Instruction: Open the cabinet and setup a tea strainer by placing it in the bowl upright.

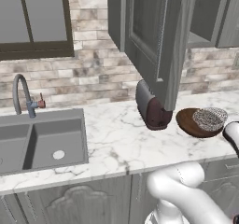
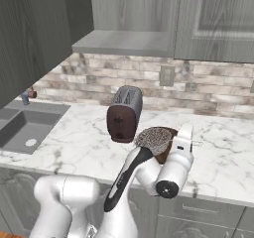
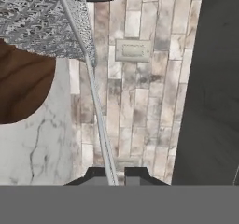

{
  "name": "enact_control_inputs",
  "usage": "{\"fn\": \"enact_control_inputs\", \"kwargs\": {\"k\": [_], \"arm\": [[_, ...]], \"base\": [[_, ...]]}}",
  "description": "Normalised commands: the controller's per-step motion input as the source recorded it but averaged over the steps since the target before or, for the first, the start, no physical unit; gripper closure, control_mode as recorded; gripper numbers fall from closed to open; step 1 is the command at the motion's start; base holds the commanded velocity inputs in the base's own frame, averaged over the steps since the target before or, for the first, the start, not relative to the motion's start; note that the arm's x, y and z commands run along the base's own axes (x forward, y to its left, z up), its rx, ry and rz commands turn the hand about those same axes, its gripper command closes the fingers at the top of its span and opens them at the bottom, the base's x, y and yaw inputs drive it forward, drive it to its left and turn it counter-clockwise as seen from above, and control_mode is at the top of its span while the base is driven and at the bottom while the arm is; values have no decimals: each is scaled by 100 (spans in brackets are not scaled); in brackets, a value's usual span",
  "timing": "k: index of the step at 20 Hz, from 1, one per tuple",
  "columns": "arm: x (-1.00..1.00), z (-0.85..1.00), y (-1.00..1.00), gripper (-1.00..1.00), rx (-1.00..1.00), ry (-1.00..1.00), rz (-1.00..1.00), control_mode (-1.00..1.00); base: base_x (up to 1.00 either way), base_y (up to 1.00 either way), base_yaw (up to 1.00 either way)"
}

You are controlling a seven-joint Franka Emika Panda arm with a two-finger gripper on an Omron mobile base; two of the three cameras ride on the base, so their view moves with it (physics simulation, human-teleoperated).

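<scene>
While the white arm rises from the base and folds at a bulky elbow low in front of the bench [image 1: 116,139], its forearm reaches up and forward so that the wrist sits just beside the bowl [image 1: 191,124] in the right base view. In the hand view the end effector [image 3: 115,174] has its two dark fingertips [image 3: 95,174] drawn almost together, pinched on a thin silver wire that runs straight up from between them to the tea strainer [image 3: 44,17]. That wire looks to be the strainer's handle, so the grip is on the strainer by its handle.

The tea strainer's speckled mesh cup [image 1: 209,117] is held above the dark brown wood-grain bowl, hiding much of it; whether it is fully upright cannot be told. The bowl rests on the marble bench just beside the dark red and grey toaster [image 1: 151,107], on the side away from the sink [image 1: 44,141].

Above, the cabinet [image 1: 154,31] door hangs swung out over the toaster, and the open shelf [image 2: 124,42] shows behind it in the right base view. A wall outlet [image 3: 133,50] sits on the brick backsplash. No writing or brand mark can be read anywhere.
</scene>
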Motion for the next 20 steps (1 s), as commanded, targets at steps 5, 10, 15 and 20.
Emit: {"fn": "enact_control_inputs", "kwargs": {"k": [5,10,15,20], "arm": [[48,-9,-20,100,-2,-5,0,-100],[18,-9,-15,100,0,-4,2,-100],[12,-27,0,100,0,1,0,-100],[11,-25,-2,100,0,2,0,-100]], "base": [[0,0,0],[0,0,0],[0,0,0],[0,0,0]]}}
